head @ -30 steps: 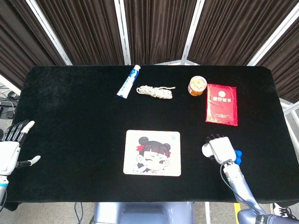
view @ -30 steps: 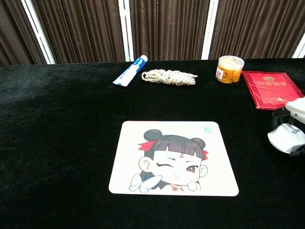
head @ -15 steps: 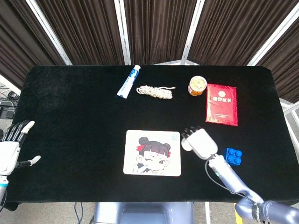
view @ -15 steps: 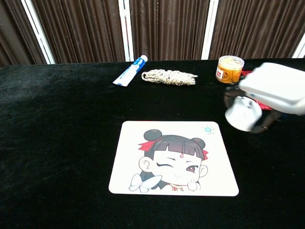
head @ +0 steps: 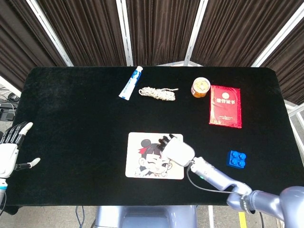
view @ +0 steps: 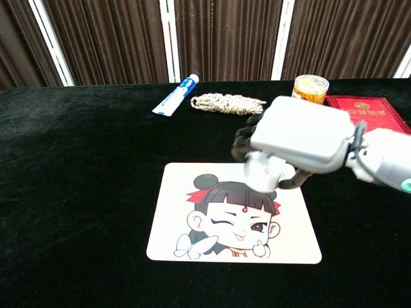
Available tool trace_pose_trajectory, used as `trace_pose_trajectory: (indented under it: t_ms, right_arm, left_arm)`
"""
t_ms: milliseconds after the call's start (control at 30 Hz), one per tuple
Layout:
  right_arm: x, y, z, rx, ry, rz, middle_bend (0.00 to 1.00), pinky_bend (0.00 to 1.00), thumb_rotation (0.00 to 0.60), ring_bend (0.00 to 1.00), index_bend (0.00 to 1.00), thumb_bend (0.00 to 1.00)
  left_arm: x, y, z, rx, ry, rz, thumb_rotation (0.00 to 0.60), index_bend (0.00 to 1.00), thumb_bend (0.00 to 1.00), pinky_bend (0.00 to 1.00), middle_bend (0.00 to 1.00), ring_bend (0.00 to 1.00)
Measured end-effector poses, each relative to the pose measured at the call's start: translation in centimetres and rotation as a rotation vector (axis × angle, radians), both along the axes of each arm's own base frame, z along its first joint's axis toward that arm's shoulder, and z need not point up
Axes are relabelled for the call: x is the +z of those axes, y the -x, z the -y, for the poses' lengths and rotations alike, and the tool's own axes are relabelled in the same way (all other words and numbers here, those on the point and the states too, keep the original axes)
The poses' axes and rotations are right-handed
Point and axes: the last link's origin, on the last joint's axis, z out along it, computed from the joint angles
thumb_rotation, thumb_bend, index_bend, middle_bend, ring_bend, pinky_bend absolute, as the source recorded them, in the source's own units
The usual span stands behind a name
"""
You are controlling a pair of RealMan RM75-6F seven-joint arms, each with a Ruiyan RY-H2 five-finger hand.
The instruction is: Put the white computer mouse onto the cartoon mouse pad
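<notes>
The cartoon mouse pad (head: 142,166) (view: 192,234) lies flat near the table's front middle. My right hand (head: 176,151) (view: 298,138) hovers over the pad's upper right part and grips the white computer mouse (view: 262,175), whose body shows under the palm in the chest view. In the head view the mouse is hidden by the hand. Off the table's left edge, my left hand (head: 10,153) hangs open with fingers spread, holding nothing.
At the back lie a toothpaste tube (head: 131,82), a coil of white rope (head: 158,92), a small yellow jar (head: 200,87) and a red booklet (head: 225,105). A blue brick (head: 237,158) sits right of the pad.
My right hand has carried the mouse leftward from beside the blue brick to above the pad's upper right part. The left hand has barely moved.
</notes>
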Motion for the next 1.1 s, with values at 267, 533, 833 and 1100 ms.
trace_pose_trajectory:
  t_ms: [267,533,833,1100]
  right_arm:
    - [-2.6,-0.5,-0.9,0.078,-0.041,0.005,0.58,0.56,0.600,0.40,0.67,0.18]
    - [-4.3,-0.9,-1.5,0.103,-0.064,0.024,0.58,0.56,0.600,0.40,0.67,0.18]
    - [-5.4,-0.2,-1.7,0.094,-0.073,-0.001,0.58,0.51,0.600,0.40,0.67,0.17]
    - [-5.8,0.4,-1.7,0.067,-0.063,-0.023,0.43,0.09,0.600,0.24,0.59,0.15]
  left_arm:
    - [0.2,0.2,-0.2,0.031,-0.020,-0.009,0.600,0.00,0.14,0.00,0.00,0.00]
    - [0.4,0.5,-0.3,0.050,-0.043,-0.034,0.600,0.00,0.14,0.00,0.00,0.00]
    - [0.4,0.5,-0.2,0.062,-0.048,-0.043,0.600,0.00,0.14,0.00,0.00,0.00]
    - [0.4,0.5,-0.2,0.066,-0.047,-0.045,0.600,0.00,0.14,0.00,0.00,0.00]
